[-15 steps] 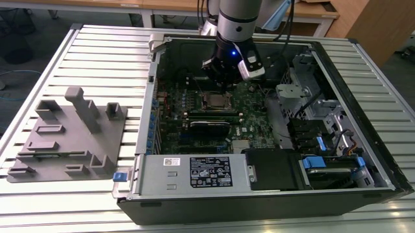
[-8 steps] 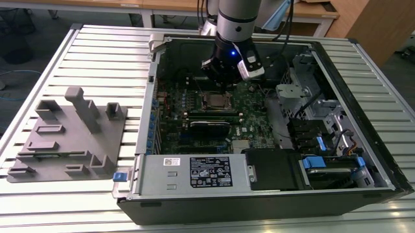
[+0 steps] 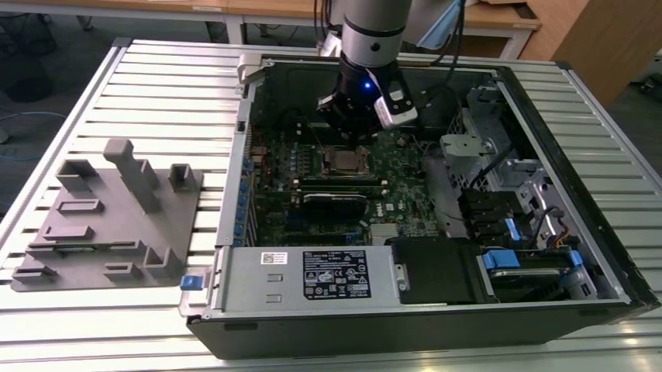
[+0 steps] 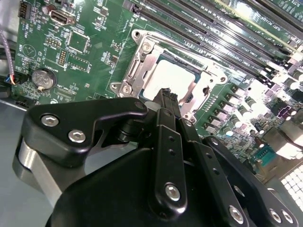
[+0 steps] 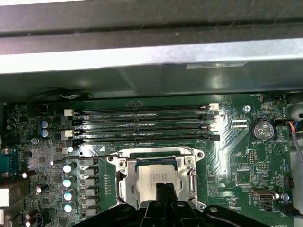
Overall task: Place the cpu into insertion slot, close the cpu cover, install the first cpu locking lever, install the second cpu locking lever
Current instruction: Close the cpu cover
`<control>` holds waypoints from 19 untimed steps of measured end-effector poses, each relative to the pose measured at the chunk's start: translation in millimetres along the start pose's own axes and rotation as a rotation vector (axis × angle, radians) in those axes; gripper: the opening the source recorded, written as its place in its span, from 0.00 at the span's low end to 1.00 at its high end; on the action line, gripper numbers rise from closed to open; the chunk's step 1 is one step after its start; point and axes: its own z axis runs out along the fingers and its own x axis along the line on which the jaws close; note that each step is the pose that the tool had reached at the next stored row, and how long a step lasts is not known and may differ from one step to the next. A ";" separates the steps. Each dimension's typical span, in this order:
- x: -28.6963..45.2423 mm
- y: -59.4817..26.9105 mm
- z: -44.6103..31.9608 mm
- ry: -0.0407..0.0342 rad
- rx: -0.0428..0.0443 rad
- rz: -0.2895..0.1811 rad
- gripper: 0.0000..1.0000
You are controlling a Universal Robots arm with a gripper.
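Note:
The cpu (image 5: 152, 178) lies in the insertion slot (image 5: 116, 161) on the green motherboard, its pale metal top facing up. The cpu cover (image 5: 127, 182) lies flat around it as a silvery frame with the chip showing through its cut-out. In the second wrist view the cpu (image 4: 170, 78) and the cpu cover (image 4: 137, 71) look the same. My gripper (image 4: 165, 94) hovers just above one edge of the socket, its black fingers together with nothing between them. In the exterior view the gripper (image 3: 346, 138) hangs inside the open computer case, just behind the cpu (image 3: 340, 161). A thin metal lever (image 5: 80, 159) runs out sideways from the socket.
Long black memory slots (image 5: 142, 125) run beside the socket, with the case wall (image 5: 151, 56) beyond them. A drive cage with cables (image 3: 497, 170) fills the exterior view's right of the case. A grey fixture block (image 3: 114, 217) stands on the slatted table at the exterior view's left.

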 end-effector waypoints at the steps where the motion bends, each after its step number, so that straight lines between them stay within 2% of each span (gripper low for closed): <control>1: 0.6 0.0 0.4 0.0000 -0.0001 0.000 0.11; 9: 8.3 -0.8 9.6 -0.0014 -0.0001 0.000 0.11; 12: 13.9 -1.3 13.1 -0.0040 -0.0003 0.000 0.11; 19: 25.8 -2.2 18.3 -0.0050 -0.0003 0.000 0.11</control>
